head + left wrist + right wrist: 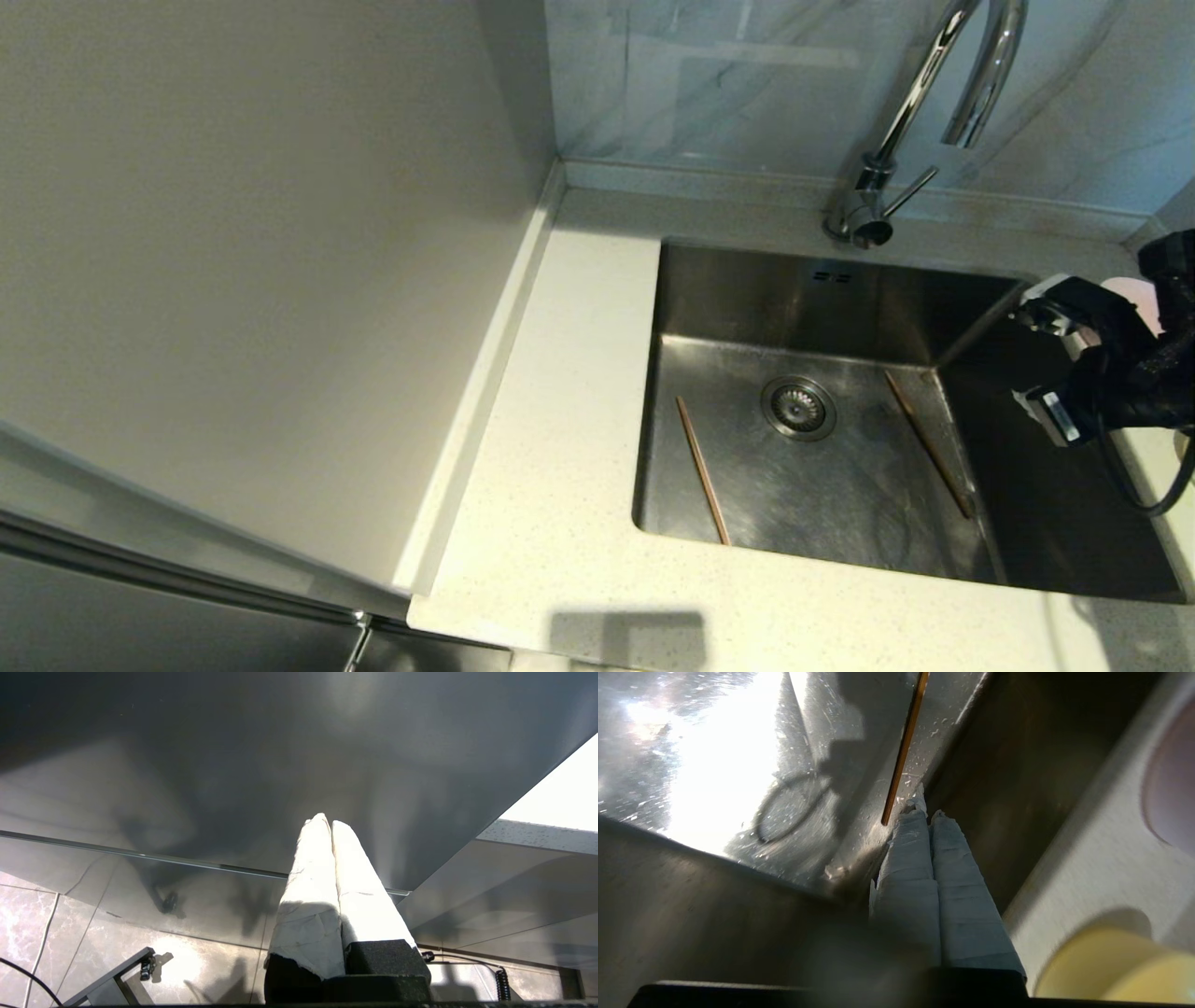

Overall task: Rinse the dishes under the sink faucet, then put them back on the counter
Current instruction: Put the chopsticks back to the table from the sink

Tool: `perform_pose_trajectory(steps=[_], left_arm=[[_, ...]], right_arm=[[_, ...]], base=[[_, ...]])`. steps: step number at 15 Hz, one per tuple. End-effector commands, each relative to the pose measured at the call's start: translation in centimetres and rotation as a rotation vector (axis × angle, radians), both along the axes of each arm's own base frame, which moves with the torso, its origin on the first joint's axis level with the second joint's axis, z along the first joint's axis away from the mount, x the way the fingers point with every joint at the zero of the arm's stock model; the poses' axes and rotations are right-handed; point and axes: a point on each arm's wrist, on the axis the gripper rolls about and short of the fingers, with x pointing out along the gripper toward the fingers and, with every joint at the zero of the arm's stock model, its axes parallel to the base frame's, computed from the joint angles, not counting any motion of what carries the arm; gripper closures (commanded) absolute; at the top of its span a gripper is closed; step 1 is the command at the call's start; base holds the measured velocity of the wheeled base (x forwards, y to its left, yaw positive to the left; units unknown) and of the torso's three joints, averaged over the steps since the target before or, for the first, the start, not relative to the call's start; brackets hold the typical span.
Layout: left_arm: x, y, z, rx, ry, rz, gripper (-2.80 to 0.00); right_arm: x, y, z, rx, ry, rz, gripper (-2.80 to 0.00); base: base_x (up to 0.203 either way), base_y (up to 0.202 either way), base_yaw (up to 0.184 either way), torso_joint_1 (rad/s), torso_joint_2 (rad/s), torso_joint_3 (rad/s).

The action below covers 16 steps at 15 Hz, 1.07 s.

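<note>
Our right gripper [927, 809] has its taped fingers [952, 891] pressed together on nothing, tips over the sink's right inner wall, just beside the end of one chopstick [903, 751]. That chopstick [929, 445] lies on the basin floor along the right wall; the other chopstick [702, 469] lies left of the drain strainer [798, 407], well apart from it. On the counter [551, 523] right of the sink [738, 289] we see the yellow-green bowl [1111, 966] and the pale pink bowl [1171, 788]. The chrome faucet [896, 131] stands behind the basin. Our left gripper [325, 822] is parked low by the cabinet, fingers [308, 896] closed, empty.
</note>
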Motion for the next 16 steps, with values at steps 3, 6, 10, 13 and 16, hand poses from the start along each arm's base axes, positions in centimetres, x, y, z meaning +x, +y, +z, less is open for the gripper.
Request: perform_pose_trajectory(steps=[3, 6, 10, 13, 16], left_arm=[[0.0, 0.0, 0.0, 0.0, -0.003, 0.0, 0.0], [0.0, 0.0, 0.0, 0.0, -0.003, 0.0, 0.0], [0.0, 0.0, 0.0, 0.0, -0.003, 0.0, 0.0], [0.0, 0.0, 0.0, 0.0, -0.003, 0.0, 0.0], [0.0, 0.0, 0.0, 0.0, -0.003, 0.0, 0.0]], right_arm=[[5.6, -0.8, -4.8, -0.006, 0.115, -0.018, -2.8], [8.8, -1.2, -7.6, -0.004, 0.159, -0.02, -2.8], [12.7, -1.8, -10.8, -0.006, 0.183, -0.023, -2.8], [15.2, -2.3, -13.5, -0.004, 0.191, -0.029, -2.8], [17.5, -3.4, -14.7, -0.007, 0.153, -0.045, -2.8]], base=[[0.0, 0.0, 0.0, 0.0, 0.0, 0.0], [0.0, 0.0, 0.0, 0.0, 0.0, 0.0], [0.0, 0.0, 0.0, 0.0, 0.0, 0.0], [0.0, 0.0, 0.0, 0.0, 0.0, 0.0], [0.0, 0.0, 0.0, 0.0, 0.0, 0.0]])
